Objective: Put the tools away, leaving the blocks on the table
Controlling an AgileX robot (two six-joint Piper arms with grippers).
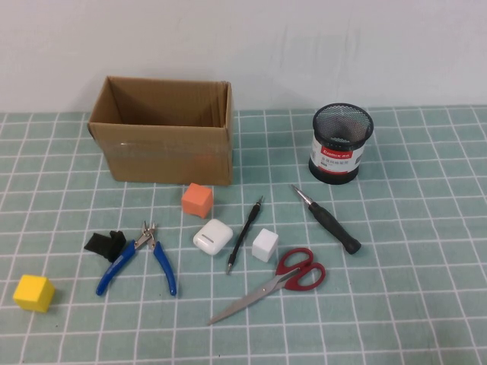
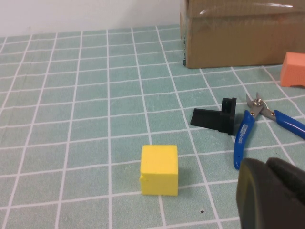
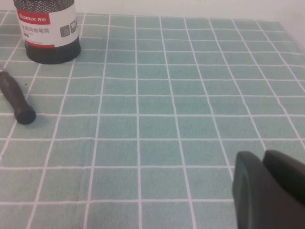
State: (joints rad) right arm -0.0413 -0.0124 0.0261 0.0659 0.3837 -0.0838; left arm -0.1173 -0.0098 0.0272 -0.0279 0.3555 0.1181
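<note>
**Tools and blocks lay scattered before an open box**

Scissors (image 1: 274, 283), pliers (image 1: 141, 256), a pen (image 1: 245, 234) and a screwdriver (image 1: 329, 220) lay among blocks before the cardboard box (image 1: 166, 131) in the high view. From the left wrist, the left gripper (image 2: 271, 193) hung just beside the pliers (image 2: 248, 130). From the right wrist, the right gripper (image 3: 269, 188) sat well apart from the screwdriver (image 3: 15, 102). Both grippers were shut and empty.

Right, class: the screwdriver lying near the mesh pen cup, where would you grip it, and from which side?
Grip the screwdriver on its thick black handle, coming straight down from above with the fingers across its width. It lies flat, and the metal tip is too thin to hold. The right gripper, high over bare table, is nearer; the left gripper sits by the yellow block.
</note>
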